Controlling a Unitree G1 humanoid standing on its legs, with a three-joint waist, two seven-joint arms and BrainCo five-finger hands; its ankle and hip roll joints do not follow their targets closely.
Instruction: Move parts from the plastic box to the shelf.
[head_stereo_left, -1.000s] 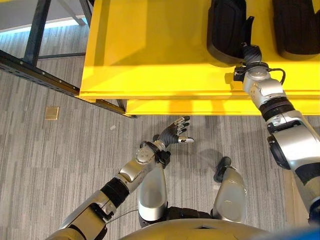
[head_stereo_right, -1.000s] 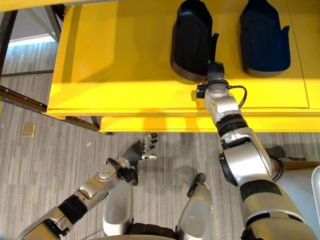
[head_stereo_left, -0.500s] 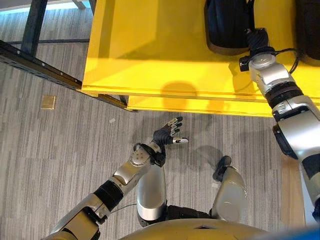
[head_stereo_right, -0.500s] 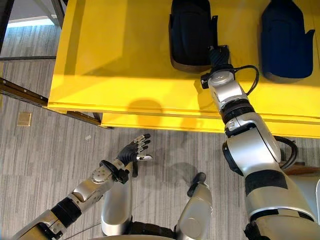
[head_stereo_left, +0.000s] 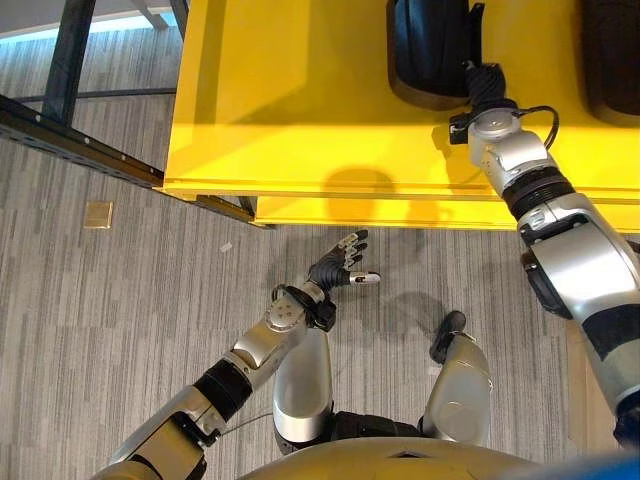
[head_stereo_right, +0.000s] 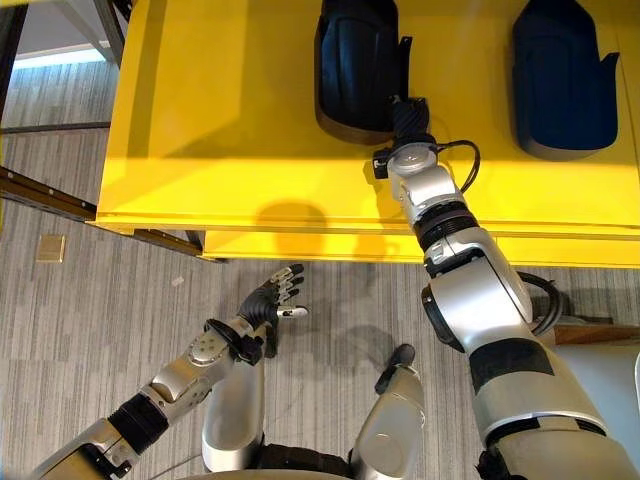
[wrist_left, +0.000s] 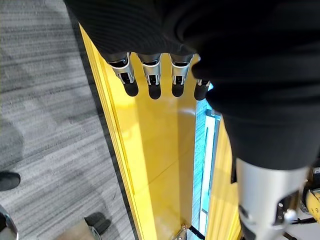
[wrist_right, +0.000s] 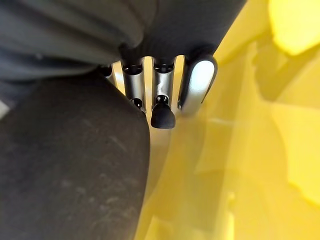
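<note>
Two black moulded parts lie on the yellow shelf (head_stereo_left: 280, 100). My right hand (head_stereo_right: 408, 115) reaches over the shelf's front edge to the near rim of the left black part (head_stereo_right: 355, 60). In the right wrist view its fingers (wrist_right: 162, 95) curl over the edge of that part (wrist_right: 70, 160). The second black part (head_stereo_right: 560, 80) lies apart, further right. My left hand (head_stereo_left: 335, 268) hangs low over the floor in front of the shelf, open and holding nothing, with its fingers (wrist_left: 150, 75) straight.
A dark metal frame rail (head_stereo_left: 70, 120) runs across the floor left of the shelf. A small tan square (head_stereo_left: 98, 214) lies on the grey floor there. The left half of the shelf top is bare yellow.
My right hand and the left black part have shifted left on the shelf, widening the gap to the second part. The view has also shifted. My left hand has barely moved.
</note>
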